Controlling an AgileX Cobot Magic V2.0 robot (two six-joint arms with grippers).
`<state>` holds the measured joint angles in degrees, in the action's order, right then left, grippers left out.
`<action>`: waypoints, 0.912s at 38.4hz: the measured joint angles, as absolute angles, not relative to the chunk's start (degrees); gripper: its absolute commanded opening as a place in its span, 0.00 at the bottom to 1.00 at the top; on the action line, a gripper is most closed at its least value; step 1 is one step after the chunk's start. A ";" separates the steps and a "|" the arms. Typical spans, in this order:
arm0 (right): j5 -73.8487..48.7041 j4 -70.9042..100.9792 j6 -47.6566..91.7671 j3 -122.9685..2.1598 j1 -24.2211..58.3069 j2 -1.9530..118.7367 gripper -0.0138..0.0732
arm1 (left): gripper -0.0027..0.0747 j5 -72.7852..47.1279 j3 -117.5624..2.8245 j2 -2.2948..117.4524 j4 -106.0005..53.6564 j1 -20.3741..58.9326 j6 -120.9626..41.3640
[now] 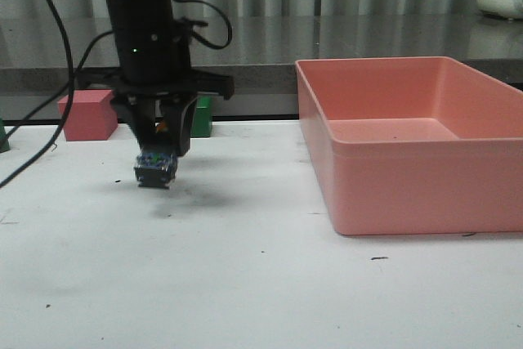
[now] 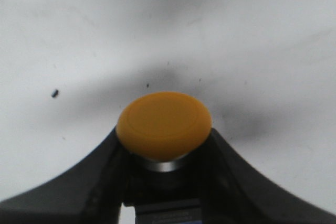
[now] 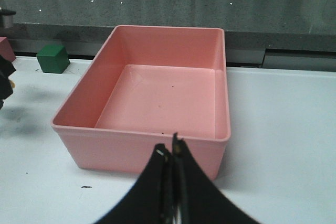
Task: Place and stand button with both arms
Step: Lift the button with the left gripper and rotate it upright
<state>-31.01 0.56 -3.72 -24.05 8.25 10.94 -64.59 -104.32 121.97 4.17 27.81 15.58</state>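
1. The left end effector (image 1: 162, 151) hangs over the white bench (image 1: 245, 284), clamped on the button (image 1: 155, 171), whose base sits just above the surface, clear of the pink bin (image 1: 409, 177).
2. The button is gripped but not yet stood on the bench; release appears to remain.
3. The right end effector (image 3: 172, 153), fingers together and empty, points at the bin.
4. In the left wrist view, the yellow cap (image 2: 164, 124) tops a silver ring; the base shows bluish contacts.

Button (image 2: 164, 124) (yellow cap) clamped between jaws — above table (image 2: 252, 35).
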 measured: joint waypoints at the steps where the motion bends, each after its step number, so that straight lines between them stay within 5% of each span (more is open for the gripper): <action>1: -31.01 0.56 -3.72 -24.05 8.25 10.94 0.08 | 0.21 -63.23 -104.32 121.23 5.12 28.42 15.58; 13: -31.01 0.56 -3.72 -24.05 8.25 10.94 0.08 | 0.21 -42.56 -94.04 108.72 9.24 30.78 15.58; 35: -31.01 0.56 -3.72 -24.05 8.25 10.94 0.08 | 0.21 18.62 -43.48 81.69 10.51 25.88 15.58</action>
<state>-31.01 0.56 -3.72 -24.05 8.25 10.94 18.62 -43.48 81.69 10.51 25.88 15.58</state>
